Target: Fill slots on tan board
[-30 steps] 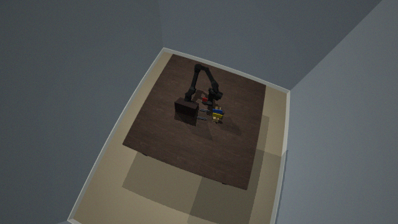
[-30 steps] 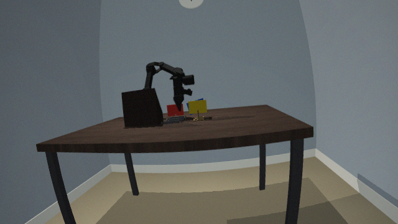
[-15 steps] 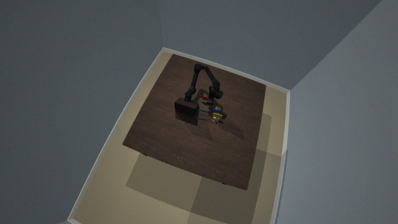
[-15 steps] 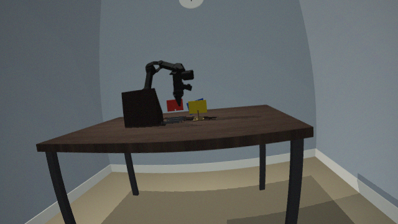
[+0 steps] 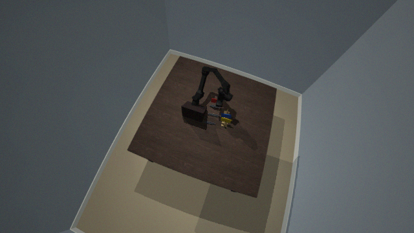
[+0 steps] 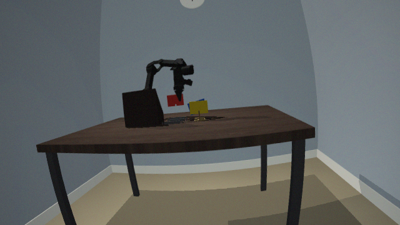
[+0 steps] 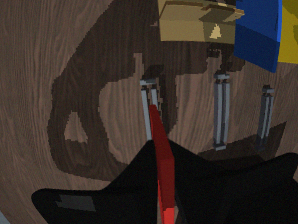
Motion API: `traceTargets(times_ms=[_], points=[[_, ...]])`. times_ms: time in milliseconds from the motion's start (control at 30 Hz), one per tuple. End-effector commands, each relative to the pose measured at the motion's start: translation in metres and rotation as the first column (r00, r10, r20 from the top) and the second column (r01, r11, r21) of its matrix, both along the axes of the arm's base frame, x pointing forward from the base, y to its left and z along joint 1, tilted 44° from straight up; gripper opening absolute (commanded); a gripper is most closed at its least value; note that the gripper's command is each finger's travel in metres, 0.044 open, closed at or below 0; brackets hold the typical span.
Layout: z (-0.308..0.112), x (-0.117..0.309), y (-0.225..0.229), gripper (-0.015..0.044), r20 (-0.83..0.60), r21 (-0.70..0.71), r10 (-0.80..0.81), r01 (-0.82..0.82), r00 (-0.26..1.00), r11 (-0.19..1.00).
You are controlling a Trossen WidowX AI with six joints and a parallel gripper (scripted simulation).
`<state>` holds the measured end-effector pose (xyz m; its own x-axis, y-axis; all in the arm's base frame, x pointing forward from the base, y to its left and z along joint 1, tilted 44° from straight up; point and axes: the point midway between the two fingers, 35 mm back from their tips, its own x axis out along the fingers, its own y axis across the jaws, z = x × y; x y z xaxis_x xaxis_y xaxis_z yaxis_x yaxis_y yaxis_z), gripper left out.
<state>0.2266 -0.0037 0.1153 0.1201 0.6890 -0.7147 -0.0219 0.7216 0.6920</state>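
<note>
My gripper [image 5: 219,104] [image 6: 180,99] [image 7: 157,144] is shut on the red board [image 5: 213,100] [image 6: 172,100] [image 7: 165,167], held upright above the table, with its notch facing down. The tan board [image 5: 227,111] [image 7: 195,27] stands ahead of the gripper. The blue board [image 5: 226,116] [image 6: 202,100] [image 7: 257,30] and the yellow board [image 5: 226,120] [image 6: 199,107] [image 7: 290,32] stand crosswise on it. The blue board's top edge slopes in the exterior view, partly hidden behind the yellow. The tan board's open slot cannot be made out clearly.
Three grey holders lie in a row beside the arm's base: one [image 7: 146,112] below the red board, a middle one [image 5: 213,115] [image 7: 221,112] and a far one [image 5: 210,123] [image 7: 266,117]. The middle and far holders are empty. The dark base block [image 5: 194,111] [image 6: 142,109] stands nearby.
</note>
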Motion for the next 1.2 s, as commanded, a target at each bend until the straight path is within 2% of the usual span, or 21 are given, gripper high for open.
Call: traceTargets(times_ms=[0,367,1167], points=[[0.008,0.001,-0.008,0.0,0.009,-0.007,0.004,-0.004,1.0,1.0],[0.021,0.0,-0.021,0.0,0.008,-0.007,0.004,-0.004,1.0,1.0],[0.019,0.056,-0.048,0.0,-0.005,-0.007,-0.013,0.013,1.0,1.0]])
